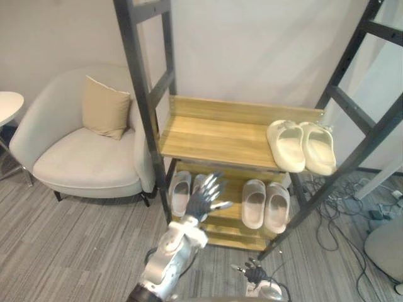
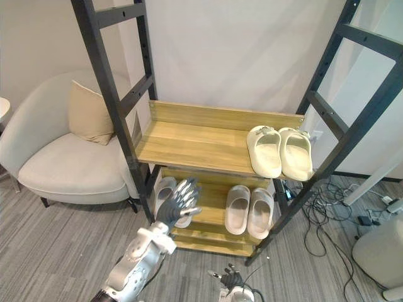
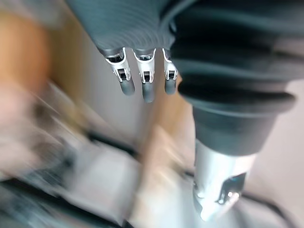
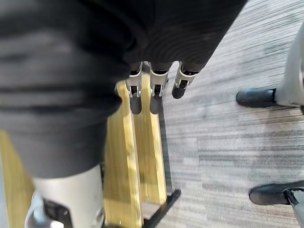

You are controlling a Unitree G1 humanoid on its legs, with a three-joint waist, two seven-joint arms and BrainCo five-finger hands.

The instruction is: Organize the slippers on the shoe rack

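Left of the shoe rack (image 1: 214, 135) stands a pale armchair (image 1: 82, 157) with a tan cushion (image 1: 106, 107) - no part of the job.

On the rack's lower shelf, at its left end, sits a pair of grey slippers (image 1: 179, 192), toes toward the wall. The robot's left hand (image 1: 203, 196) hovers just in front of this pair with fingers spread and released, grasping nothing; it covers part of the inner slipper, so I cannot tell how neatly the two sit together.

Further right on the same shelf lies a second pair of pale slippers (image 1: 266, 204), side by side and touching. Above them, at the right end of the rack's upper shelf, a pair of cream slippers (image 1: 301, 146) rests side by side with the heels hanging a little over the front edge.

Below the rack's front right foot, low by the floor, is the right hand (image 1: 255, 274) - fingers loose, holding nothing. In its wrist view my own dark feet (image 4: 256, 97) stand on the floor in front of the rack.

Every slipper I can see is already on the rack and paired, so the job looks nearly done; what may remain is straightening the left pair, and perhaps nudging the cream pair back.
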